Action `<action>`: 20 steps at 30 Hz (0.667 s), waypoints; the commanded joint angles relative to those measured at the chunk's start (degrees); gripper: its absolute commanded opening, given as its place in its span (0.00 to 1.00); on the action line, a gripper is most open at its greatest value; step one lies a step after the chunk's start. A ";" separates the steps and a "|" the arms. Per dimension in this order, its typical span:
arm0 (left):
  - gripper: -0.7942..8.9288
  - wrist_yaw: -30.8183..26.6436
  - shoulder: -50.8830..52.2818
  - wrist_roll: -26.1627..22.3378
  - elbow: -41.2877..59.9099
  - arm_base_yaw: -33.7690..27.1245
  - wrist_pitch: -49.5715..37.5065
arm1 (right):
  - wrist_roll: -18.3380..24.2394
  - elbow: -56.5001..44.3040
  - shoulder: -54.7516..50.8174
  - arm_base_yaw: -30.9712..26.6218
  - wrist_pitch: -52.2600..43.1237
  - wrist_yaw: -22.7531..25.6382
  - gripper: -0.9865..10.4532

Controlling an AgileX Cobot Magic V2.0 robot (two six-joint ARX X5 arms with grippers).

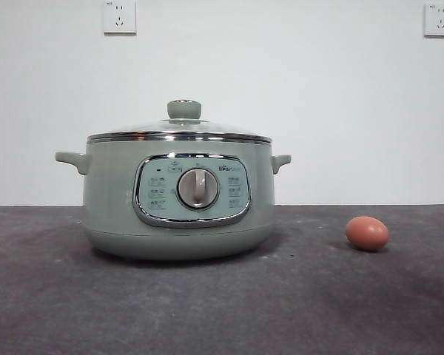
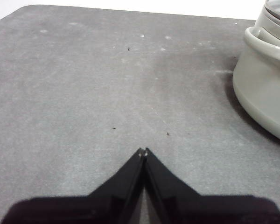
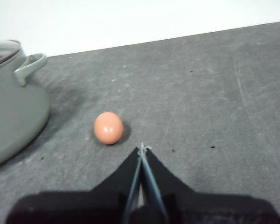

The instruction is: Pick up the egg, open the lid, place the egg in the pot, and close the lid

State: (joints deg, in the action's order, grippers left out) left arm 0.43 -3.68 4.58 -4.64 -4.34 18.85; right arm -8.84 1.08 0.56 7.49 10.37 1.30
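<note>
The pale sage-green pot (image 1: 179,194) stands on the dark grey table with the glass lid (image 1: 179,133) closed on it, green knob on top. The reddish-brown egg (image 1: 367,233) lies on the table to the pot's right, apart from it. In the right wrist view the egg (image 3: 108,128) lies just ahead of my right gripper (image 3: 143,148), which is shut and empty, with the pot (image 3: 14,107) off to one side. My left gripper (image 2: 143,151) is shut and empty above bare table, with the pot's side and handle (image 2: 266,70) at the frame's edge. Neither arm shows in the front view.
The grey table (image 1: 222,310) runs to a white wall at the back. Two wall sockets (image 1: 119,16) sit high on the wall.
</note>
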 commanded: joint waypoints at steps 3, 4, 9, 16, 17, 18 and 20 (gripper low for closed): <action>0.08 2.25 -0.07 1.64 0.50 0.15 -0.85 | -1.51 -0.22 -0.07 0.04 0.17 0.44 0.08; 0.08 3.21 -0.07 2.12 0.48 0.15 -1.22 | -1.51 -0.22 -0.07 0.04 0.02 0.42 0.08; 0.08 9.77 -0.09 6.47 -0.24 0.15 -2.78 | -5.14 0.96 -0.04 0.04 -4.63 0.20 0.08; 0.08 11.72 -0.52 12.09 -4.35 0.15 -2.58 | -5.62 10.36 2.64 0.04 -4.50 0.42 0.08; 0.08 12.41 -0.85 12.20 -5.42 0.15 -2.54 | -5.64 12.17 3.72 0.04 -4.22 0.22 0.08; 0.08 13.22 -1.38 12.35 -6.67 0.15 -2.29 | -5.62 14.05 5.01 0.04 -3.78 -0.22 0.08; 0.08 14.62 -2.64 12.33 -9.49 0.15 -1.40 | -5.60 17.99 7.76 0.04 -1.27 -1.31 0.08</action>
State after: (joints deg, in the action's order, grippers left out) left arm 14.37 -5.98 16.08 -13.13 -4.34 17.54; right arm -13.78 17.69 7.29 7.49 8.38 0.38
